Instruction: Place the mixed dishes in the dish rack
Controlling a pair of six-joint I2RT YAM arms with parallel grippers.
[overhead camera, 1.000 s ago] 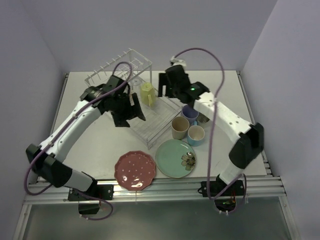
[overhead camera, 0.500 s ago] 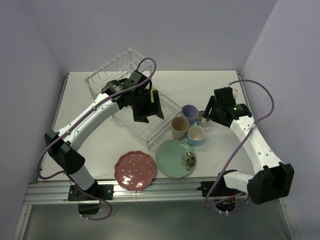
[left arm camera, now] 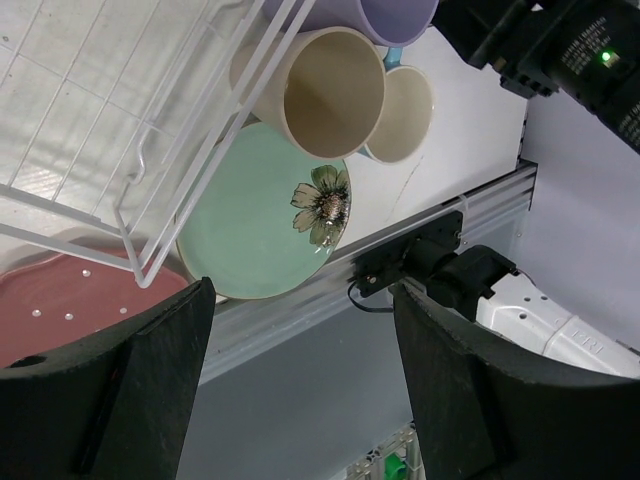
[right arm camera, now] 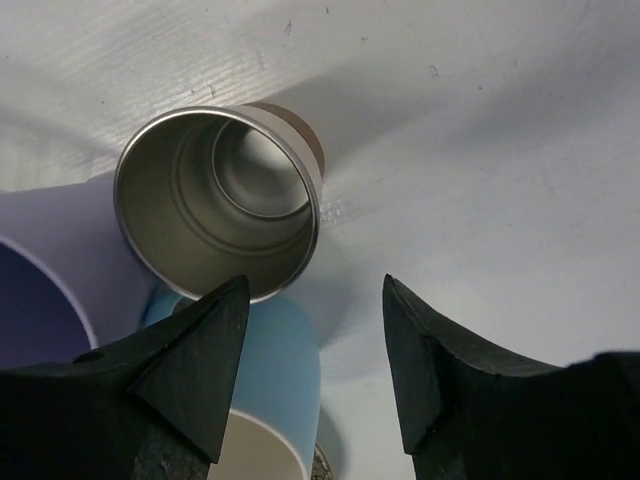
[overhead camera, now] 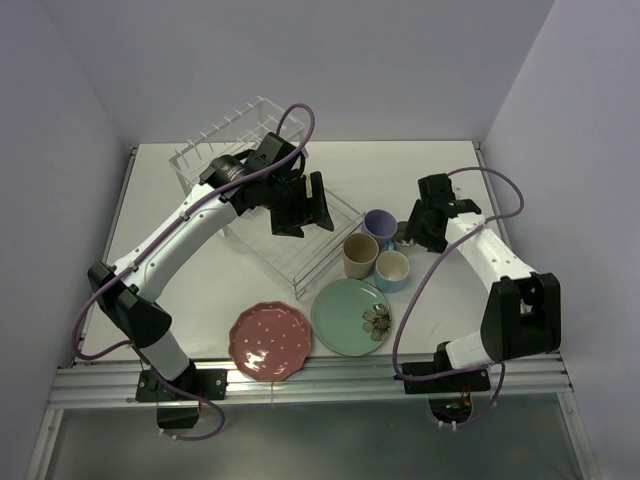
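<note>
Left gripper hangs open over the rack, arm outstretched; right gripper gapes beside the metal cup (elbow folded).

White table: clear wire dish rack, 11 o'clock; pink dotted scalloped plate, mint-green flowered plate, 6 o'clock; beige cup, lavender cup, light-blue cup, 3 o'clock.
</note>
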